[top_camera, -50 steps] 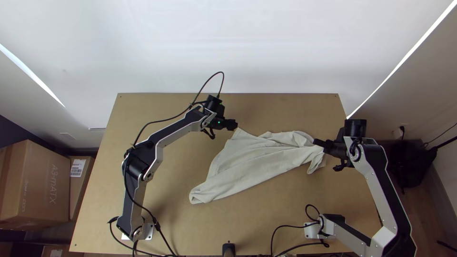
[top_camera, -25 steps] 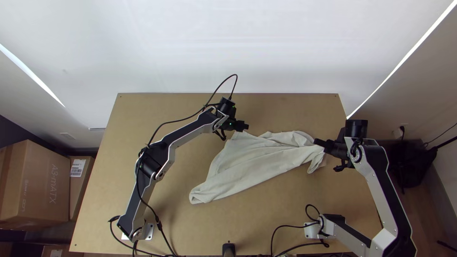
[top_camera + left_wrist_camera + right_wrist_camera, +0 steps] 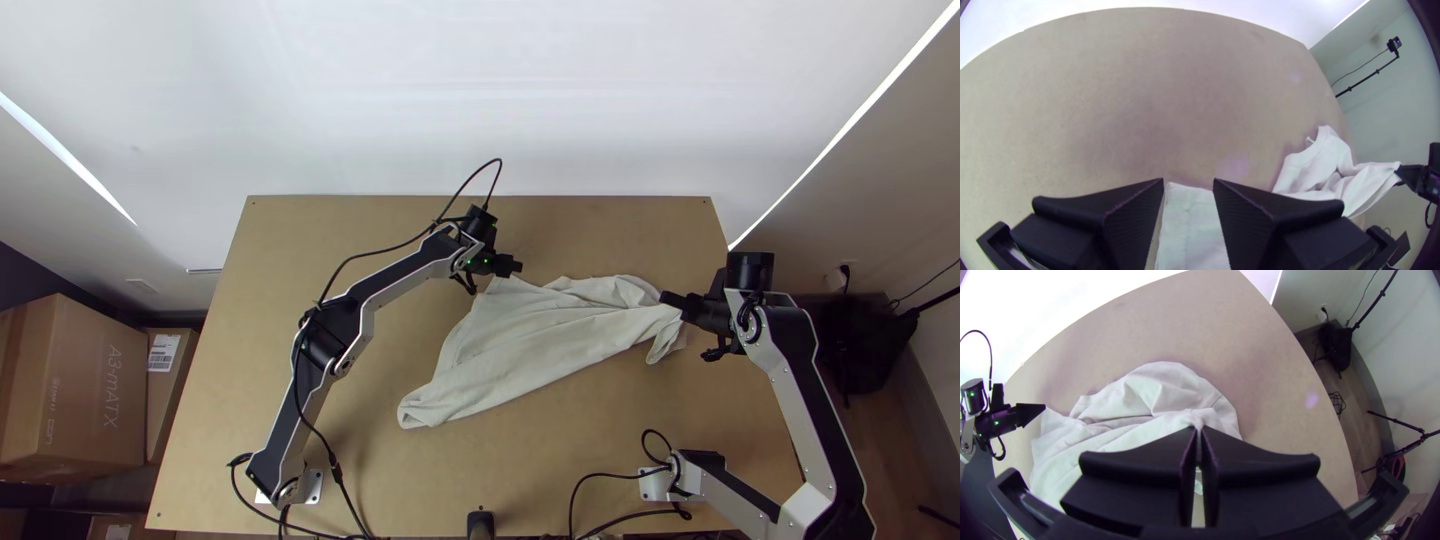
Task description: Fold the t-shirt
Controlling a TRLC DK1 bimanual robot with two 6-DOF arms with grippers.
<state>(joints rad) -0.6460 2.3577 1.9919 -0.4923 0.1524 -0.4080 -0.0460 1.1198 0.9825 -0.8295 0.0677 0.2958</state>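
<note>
The pale t-shirt lies bunched in long folds from lower left to upper right on the table, its right end lifted at my right gripper. In the right wrist view that gripper is shut on a pinched bit of the t-shirt. My left gripper is at the cloth's far left corner. In the left wrist view my left gripper stands open, with a corner of the t-shirt showing between its two fingers.
The bare tabletop extends beyond the cloth, and more wood lies on the near side. Black cables run by the right arm's base. Cardboard boxes stand left of the table.
My left gripper has moved right, to the t-shirt's far left corner, mostly in the first half second. The right gripper and the cloth look nearly unchanged.
</note>
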